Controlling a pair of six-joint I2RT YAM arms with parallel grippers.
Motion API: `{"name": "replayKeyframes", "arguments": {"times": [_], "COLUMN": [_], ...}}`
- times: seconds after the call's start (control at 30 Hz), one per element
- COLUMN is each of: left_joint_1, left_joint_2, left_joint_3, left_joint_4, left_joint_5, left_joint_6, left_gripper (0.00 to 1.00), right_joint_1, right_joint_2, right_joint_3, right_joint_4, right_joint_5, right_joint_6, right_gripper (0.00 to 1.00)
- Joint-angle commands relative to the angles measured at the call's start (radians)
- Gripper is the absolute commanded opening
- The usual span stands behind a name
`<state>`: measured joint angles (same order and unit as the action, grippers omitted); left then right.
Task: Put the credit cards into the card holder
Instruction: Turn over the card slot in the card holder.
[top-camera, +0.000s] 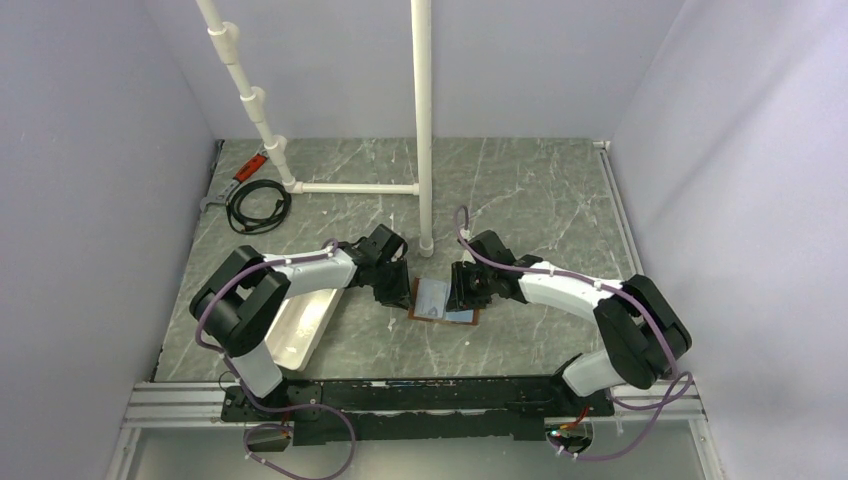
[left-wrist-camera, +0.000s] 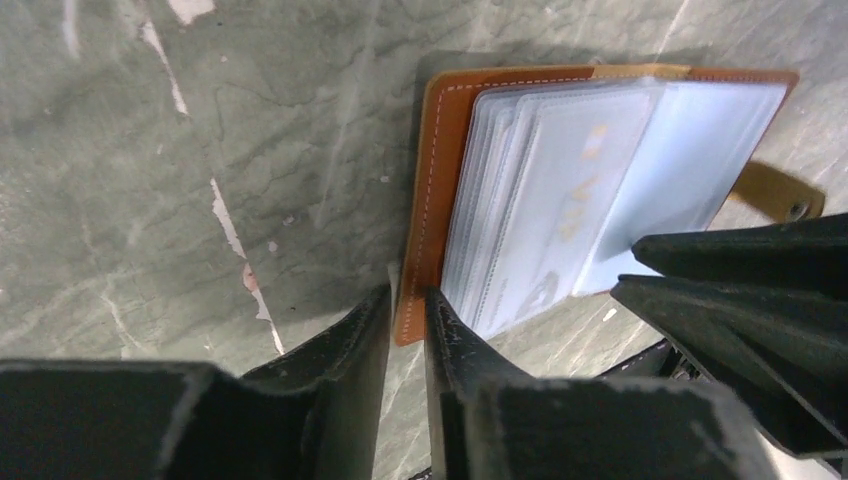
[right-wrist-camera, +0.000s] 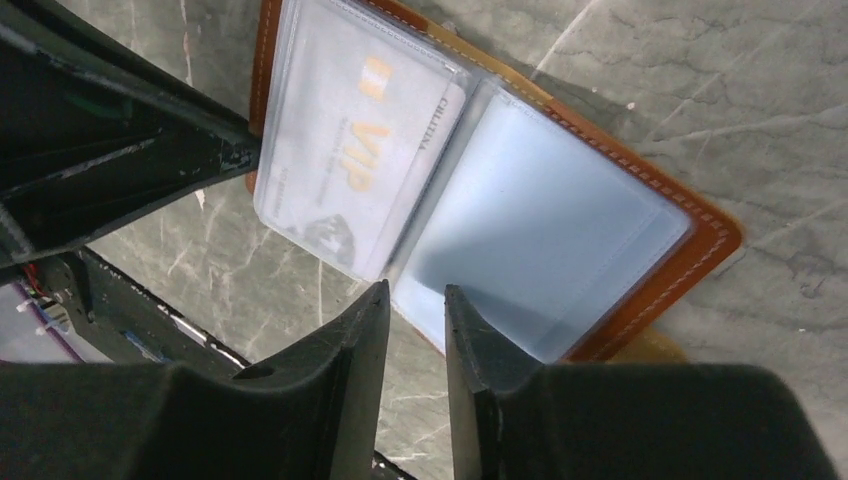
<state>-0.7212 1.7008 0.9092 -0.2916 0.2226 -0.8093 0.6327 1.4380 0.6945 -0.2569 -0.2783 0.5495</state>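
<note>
Left tool (left-wrist-camera: 408, 300) at the bottom of its wrist view: fingers slightly apart around the lower left corner of the card holder (left-wrist-camera: 435, 180), not a firm pinch on the brown cover edge. Holder lies open on the grey marbled tabletop (left-wrist-camera: 200, 200), clear sleeves fanned out to the right of the stitched border. Grey-silver card (right-wrist-camera: 360, 150) marked VIP sits inside a sleeve at upper left of the right wrist view; light blue card (right-wrist-camera: 540, 230) fills the page beside it, toward centre right (seems fully sleeved, though the glare makes it hard to be sure). Right tool (right-wrist-camera: 416, 290) at bottom centre of that view, tips at the holder's near edge by the fold, only a narrow slot between the fingers; cannot tell whether it nips a sleeve edge or nothing. Judgement: late insertion step, both visible cards look seated, left side steadying the cover. Next move likely calls for checking the blue card is pushed home, then easing the right tool off without dragging a sleeve.
</note>
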Motion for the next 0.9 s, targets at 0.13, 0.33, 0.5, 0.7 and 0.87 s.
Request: {"name": "replayKeyframes", "arguments": {"times": [0.13,0.33,0.5,0.7,0.87], "left_joint_1": [-0.006,-0.006,-0.007,-0.007,-0.007], "left_joint_2": [-0.117,-0.105,-0.013,0.058,0.100], "left_joint_3": [0.002,0.045,0.087,0.110,0.114], "left_joint_4": [-0.078,-0.030,-0.005,-0.026,-0.064], "left_joint_5": [-0.046,-0.052,-0.045,-0.080,-0.116], "left_joint_6": [0.035,0.046,0.059,0.060,0.042], "left_gripper": [0.49,0.60,0.62,0.61,0.52], "right_joint_1": [0.000,-0.066,-0.161,-0.165,-0.165], "right_joint_2": [-0.015,-0.090,-0.082,-0.021,0.035], "right_joint_3": [0.040,0.018,0.018,0.037,0.043], "right_joint_4": [0.032,0.028,0.055,0.106,0.154], "right_joint_5": [0.030,0.064,-0.072,-0.171,-0.222], "right_joint_6": [-0.008,0.013,-0.016,-0.049,-0.047], "right_gripper": [0.18,0.11,0.09,0.09,0.17]}}
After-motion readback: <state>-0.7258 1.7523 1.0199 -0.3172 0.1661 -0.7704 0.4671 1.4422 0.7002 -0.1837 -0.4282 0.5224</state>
